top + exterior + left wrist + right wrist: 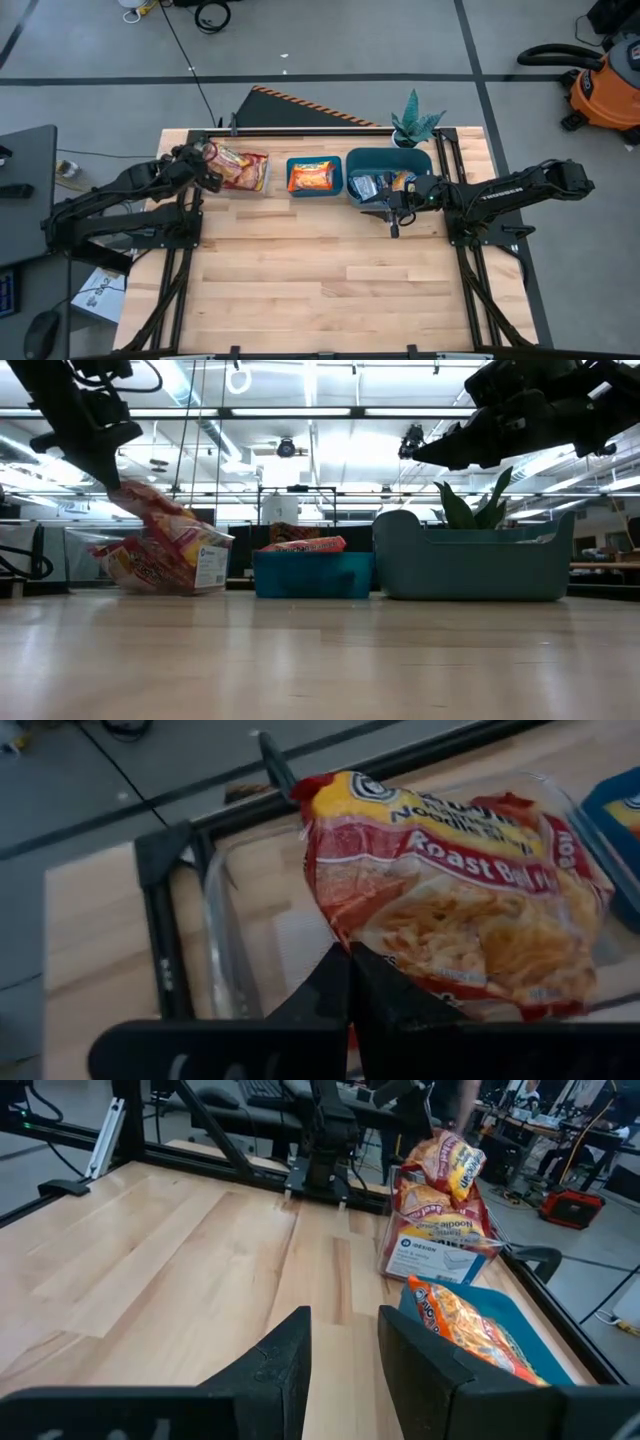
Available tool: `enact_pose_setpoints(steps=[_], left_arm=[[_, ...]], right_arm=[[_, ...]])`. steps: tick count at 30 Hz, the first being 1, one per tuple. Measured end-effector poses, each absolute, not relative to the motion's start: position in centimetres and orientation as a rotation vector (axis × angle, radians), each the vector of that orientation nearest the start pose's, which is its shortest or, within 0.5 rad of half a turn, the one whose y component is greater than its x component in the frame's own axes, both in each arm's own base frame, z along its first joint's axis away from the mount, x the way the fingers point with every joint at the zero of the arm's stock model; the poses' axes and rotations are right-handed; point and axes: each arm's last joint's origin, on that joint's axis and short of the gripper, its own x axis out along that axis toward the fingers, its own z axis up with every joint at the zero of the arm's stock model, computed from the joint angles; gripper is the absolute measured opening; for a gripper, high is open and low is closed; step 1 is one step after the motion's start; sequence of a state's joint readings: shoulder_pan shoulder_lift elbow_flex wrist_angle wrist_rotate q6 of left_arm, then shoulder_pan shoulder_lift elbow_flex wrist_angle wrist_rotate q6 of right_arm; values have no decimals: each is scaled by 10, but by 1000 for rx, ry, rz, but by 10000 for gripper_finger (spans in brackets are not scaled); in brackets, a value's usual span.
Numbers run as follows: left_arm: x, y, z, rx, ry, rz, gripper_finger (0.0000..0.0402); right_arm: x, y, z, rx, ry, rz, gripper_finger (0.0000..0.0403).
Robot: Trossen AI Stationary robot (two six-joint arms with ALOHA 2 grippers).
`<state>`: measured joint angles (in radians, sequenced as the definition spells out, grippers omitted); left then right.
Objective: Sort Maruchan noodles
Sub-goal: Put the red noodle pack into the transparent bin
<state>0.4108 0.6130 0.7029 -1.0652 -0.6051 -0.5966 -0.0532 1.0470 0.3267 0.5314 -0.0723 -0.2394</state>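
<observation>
A: What's the surface like, and the room around it?

B: A pale wooden table (330, 280) on a black frame, standing on a grey floor with dark tape lines. An orange shop vacuum (605, 85) sits off the far right corner, and a small green plant (413, 125) stands at the table's far edge. From table height, the room behind shows bright ceiling lights and benches.

A: And on the table?

B: Three containers in a row along the far side: a clear plastic tray (243, 187) on the left, a small teal bin (314, 177) in the middle, a larger teal bin (385, 160) on the right. Red packets (150, 565) lie piled in the tray, an orange packet (311, 177) lies in the small bin, and blue-and-white packets (370, 184) with another orange one lie in the large bin.

A: The left arm?

B: It reaches in from the left, angled down over the tray. The left gripper (349, 960) is clamped on the edge of a red Roast Beef packet (450, 890), which hangs tilted over the tray, above the pile.

A: The right arm?

B: It stretches in from the right, held level. The right gripper (393, 212) hovers at the near edge of the large bin, fingers (285, 1355) parted, nothing between them
</observation>
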Motion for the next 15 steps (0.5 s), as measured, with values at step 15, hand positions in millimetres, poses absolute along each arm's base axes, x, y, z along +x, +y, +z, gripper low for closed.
enact_pose_setpoints(steps=[15], left_arm=[[88, 54, 258, -558, 912, 1228, 152]], right_arm=[[206, -9, 197, -227, 187, 42, 124]])
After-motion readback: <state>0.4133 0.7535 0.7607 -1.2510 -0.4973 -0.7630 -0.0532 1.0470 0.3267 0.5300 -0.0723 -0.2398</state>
